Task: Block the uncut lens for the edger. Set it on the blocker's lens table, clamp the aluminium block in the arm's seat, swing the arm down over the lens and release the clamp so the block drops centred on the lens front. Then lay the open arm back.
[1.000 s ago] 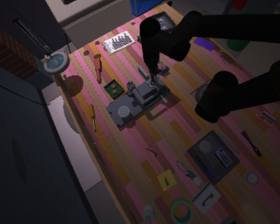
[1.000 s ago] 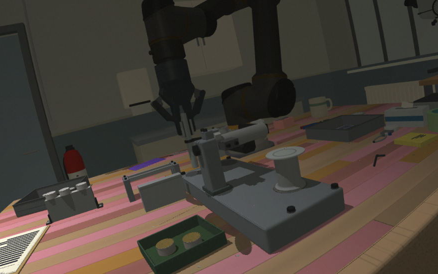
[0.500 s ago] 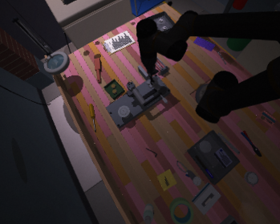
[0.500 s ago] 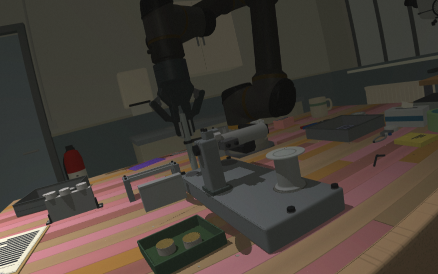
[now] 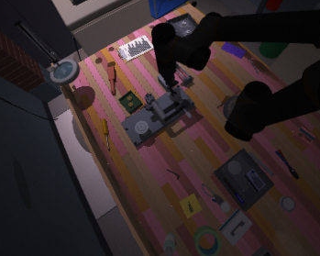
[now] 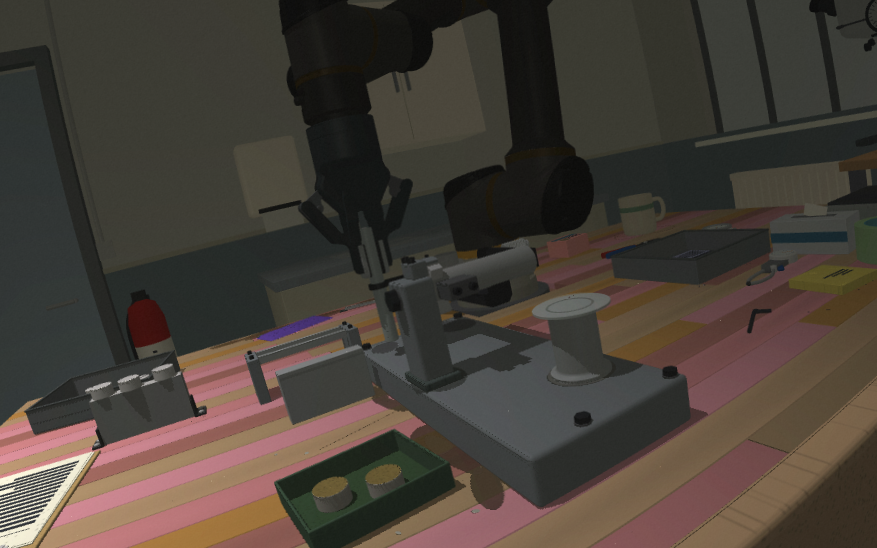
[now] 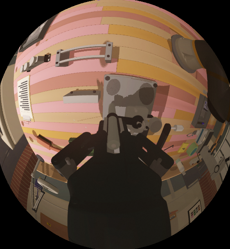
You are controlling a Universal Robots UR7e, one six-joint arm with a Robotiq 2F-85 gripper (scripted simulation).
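Observation:
My gripper (image 6: pixel 370 262) is closed on the blocker's upright grey lever handle (image 6: pixel 379 286) (image 7: pixel 113 134), at the back of the blocker's post (image 6: pixel 424 327). The blocker (image 6: pixel 523 402) (image 5: pixel 156 115) is a grey base in the middle of the bench. Its swing arm (image 6: pixel 489 272) lies laid back, pointing away from the lens table. The round lens table (image 6: pixel 572 337) stands at the near end of the base with a pale disc on top. Whether a block sits in the arm's seat I cannot tell.
A green tray (image 6: pixel 365 491) with two round blocks lies in front of the blocker. A grey rack (image 6: pixel 138 399) with several round pieces stands to the left. A metal handle frame (image 6: pixel 298 354) and a grey plate (image 6: pixel 325 388) lie beside the base. A dark tray (image 6: pixel 690 253) lies far right.

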